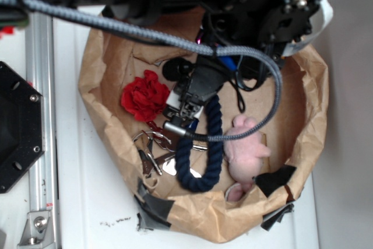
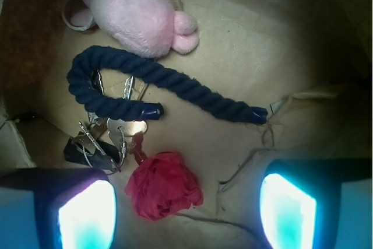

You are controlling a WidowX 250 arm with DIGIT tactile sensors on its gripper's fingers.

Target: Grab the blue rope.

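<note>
Down in the paper bag (image 1: 105, 126), the blue rope (image 2: 145, 86) lies ahead of my gripper (image 2: 186, 208), its U-bend running crosswise beside the pink plush (image 2: 140, 18); my jaws are wide open, holding nothing.
</note>
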